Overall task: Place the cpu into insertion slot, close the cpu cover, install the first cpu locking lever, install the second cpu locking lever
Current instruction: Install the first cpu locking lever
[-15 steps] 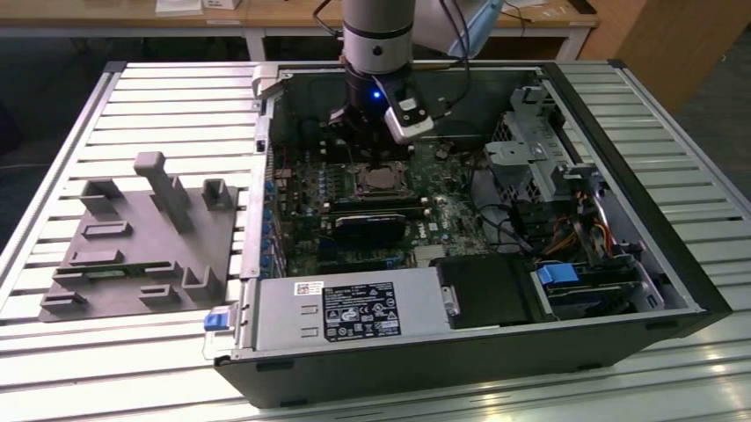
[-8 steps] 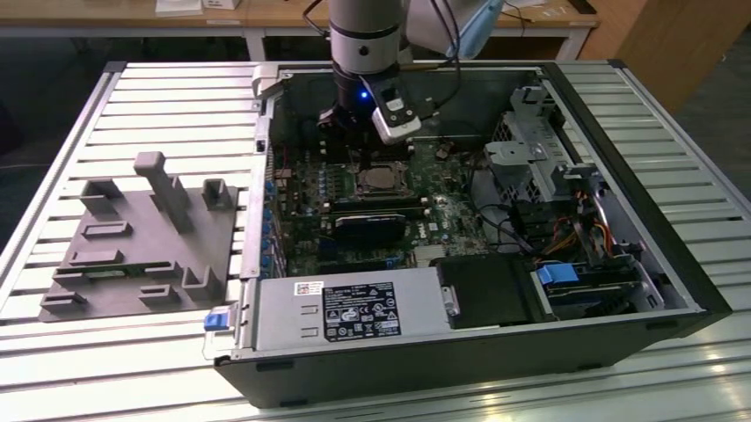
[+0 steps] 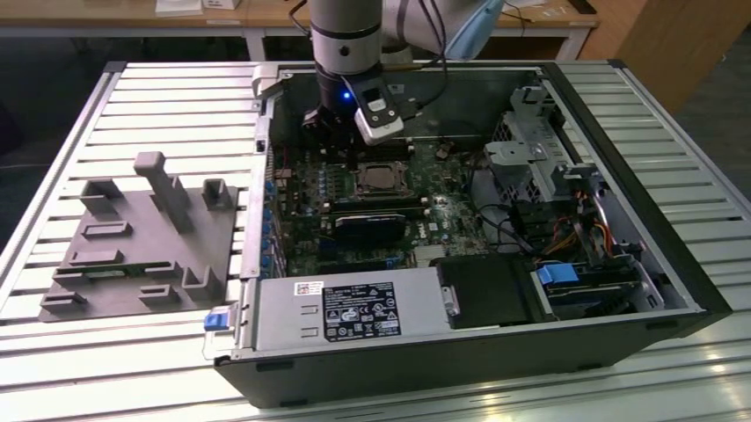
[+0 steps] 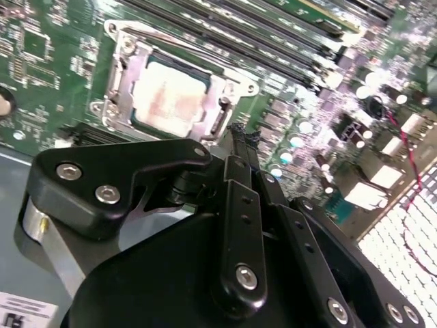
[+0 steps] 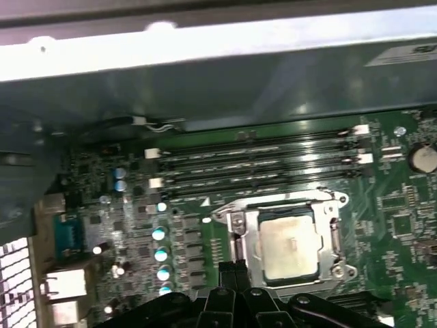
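In the second wrist view the black gripper (image 4: pixel 239 140) is nearest, its fingers pressed together on nothing, tips just short of the insertion slot (image 4: pixel 125 48); the cpu (image 4: pixel 171 96) lies flat in it, framed by the cpu cover (image 4: pixel 220 102); memory slots (image 4: pixel 273 41) run beyond; in the exterior view all this sits just above centre.

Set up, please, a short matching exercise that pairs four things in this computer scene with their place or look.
Things:
1. cpu
2. memory slots
3. grey fixture tray
4. gripper

Descriptions:
A. long, black, in parallel rows
B. outside the computer case, on the exterior view's left
C. square, silver-grey top
D. poised above the green motherboard

Pairs: 1-C; 2-A; 3-B; 4-D
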Robot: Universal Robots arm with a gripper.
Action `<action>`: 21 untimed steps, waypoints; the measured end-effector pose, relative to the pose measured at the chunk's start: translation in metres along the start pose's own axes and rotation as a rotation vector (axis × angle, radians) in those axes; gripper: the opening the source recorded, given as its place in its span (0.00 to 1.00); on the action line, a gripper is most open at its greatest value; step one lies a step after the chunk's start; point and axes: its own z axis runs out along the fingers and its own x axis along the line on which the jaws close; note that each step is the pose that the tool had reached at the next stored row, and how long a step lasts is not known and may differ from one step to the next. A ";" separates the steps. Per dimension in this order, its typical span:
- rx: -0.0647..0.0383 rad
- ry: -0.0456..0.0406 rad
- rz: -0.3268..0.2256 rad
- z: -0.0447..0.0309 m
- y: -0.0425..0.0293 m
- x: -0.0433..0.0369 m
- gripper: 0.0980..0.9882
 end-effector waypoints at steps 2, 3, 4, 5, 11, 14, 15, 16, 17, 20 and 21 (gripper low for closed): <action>0.000 -0.0004 0.000 -0.0002 -0.0005 0.0040 0.01; 0.000 -0.0006 0.000 -0.0002 -0.0007 0.0053 0.01; 0.000 -0.0007 0.000 -0.0002 -0.0007 0.0055 0.01; 0.000 -0.0006 0.000 -0.0005 -0.0007 0.0055 0.01; 0.000 -0.0022 0.000 -0.0081 -0.0005 0.0053 0.01; -0.001 -0.0035 0.000 -0.0131 -0.0003 0.0051 0.01; -0.001 -0.0041 0.000 -0.0147 -0.0002 0.0050 0.01; -0.001 -0.0047 0.000 -0.0162 -0.0002 0.0050 0.01; -0.001 -0.0053 0.000 -0.0177 -0.0001 0.0049 0.01; -0.002 -0.0074 0.000 -0.0200 -0.0001 0.0053 0.01; -0.004 -0.0084 0.000 -0.0201 -0.0002 0.0058 0.01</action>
